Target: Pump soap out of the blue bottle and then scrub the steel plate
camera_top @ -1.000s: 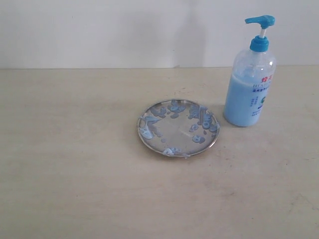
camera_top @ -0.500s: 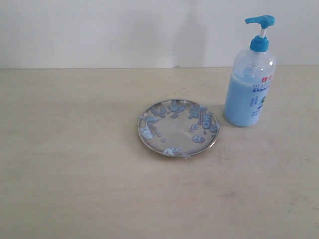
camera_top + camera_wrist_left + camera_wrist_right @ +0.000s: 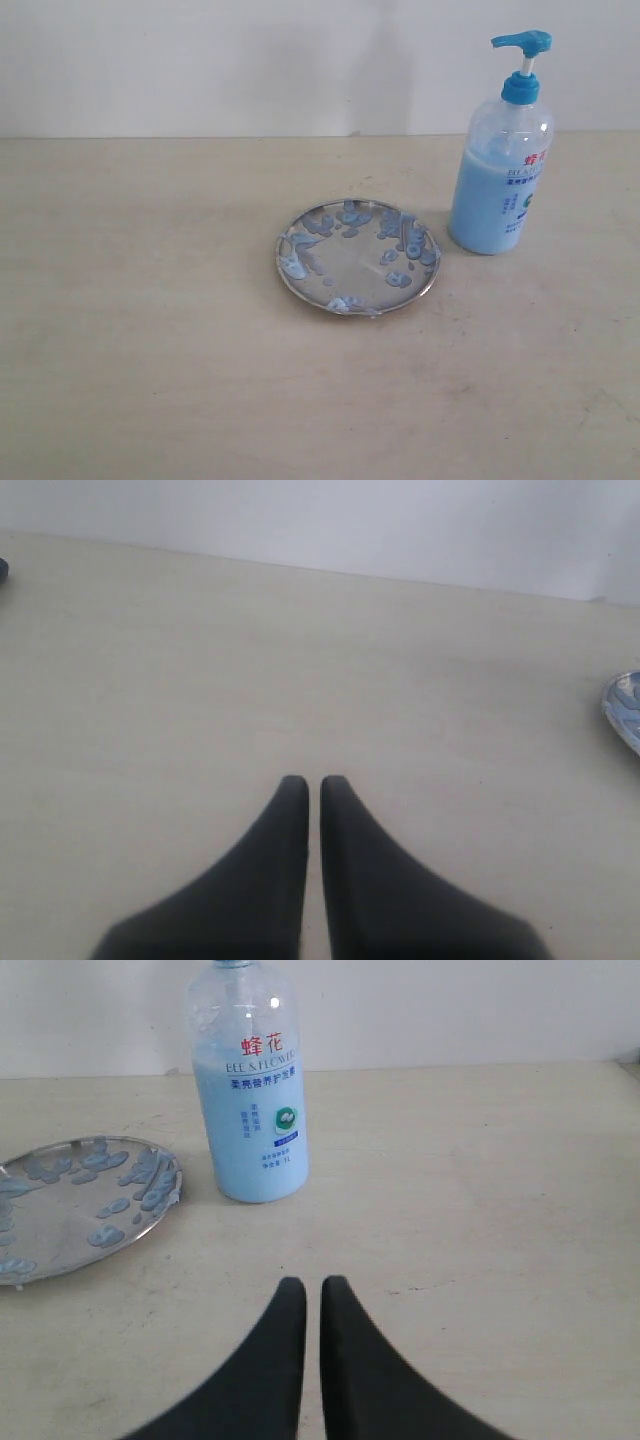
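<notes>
The blue bottle (image 3: 500,170) stands upright at the right of the table, its bright blue pump head raised; the right wrist view shows its body and red-character label (image 3: 252,1100). The steel plate (image 3: 357,256) lies flat just left of it, dotted with pale-blue soap (image 3: 398,279) blobs; the plate (image 3: 60,1210) also shows in the right wrist view, and its rim (image 3: 625,705) in the left wrist view. My right gripper (image 3: 306,1285) is shut and empty, short of the bottle. My left gripper (image 3: 308,782) is shut and empty over bare table. Neither gripper appears in the exterior view.
A pale wooden table (image 3: 150,330) runs back to a white wall (image 3: 200,60). A small dark object (image 3: 3,570) shows at one edge of the left wrist view.
</notes>
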Motion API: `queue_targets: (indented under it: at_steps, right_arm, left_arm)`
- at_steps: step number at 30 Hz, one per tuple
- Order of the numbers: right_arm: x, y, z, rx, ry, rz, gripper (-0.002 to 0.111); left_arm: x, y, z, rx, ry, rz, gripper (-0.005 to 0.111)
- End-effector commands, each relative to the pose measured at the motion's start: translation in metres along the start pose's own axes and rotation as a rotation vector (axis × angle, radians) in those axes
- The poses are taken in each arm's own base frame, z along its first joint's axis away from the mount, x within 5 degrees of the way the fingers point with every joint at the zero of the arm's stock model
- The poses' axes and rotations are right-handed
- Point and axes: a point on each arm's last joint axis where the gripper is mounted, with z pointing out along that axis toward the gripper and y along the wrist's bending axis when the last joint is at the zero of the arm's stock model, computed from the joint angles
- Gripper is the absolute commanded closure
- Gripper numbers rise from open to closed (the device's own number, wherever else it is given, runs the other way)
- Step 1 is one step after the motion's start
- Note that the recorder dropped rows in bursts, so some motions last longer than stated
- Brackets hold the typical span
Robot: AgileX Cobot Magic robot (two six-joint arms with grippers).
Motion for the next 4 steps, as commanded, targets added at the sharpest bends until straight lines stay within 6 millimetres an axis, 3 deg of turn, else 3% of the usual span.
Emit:
queue_targets:
  at_steps: [1, 4]
  right_arm:
    - [-0.0011, 0.0004, -0.0005, -0.006, -0.013, 0.004, 0.106]
    - [-0.0011, 0.0004, -0.0005, -0.006, -0.013, 0.004, 0.106]
  left_arm:
    - [-0.0004, -0.0005, 0.0001, 0.007, -0.016, -0.005, 0.103]
    - [-0.0004, -0.0005, 0.0001, 0.007, -0.016, -0.005, 0.103]
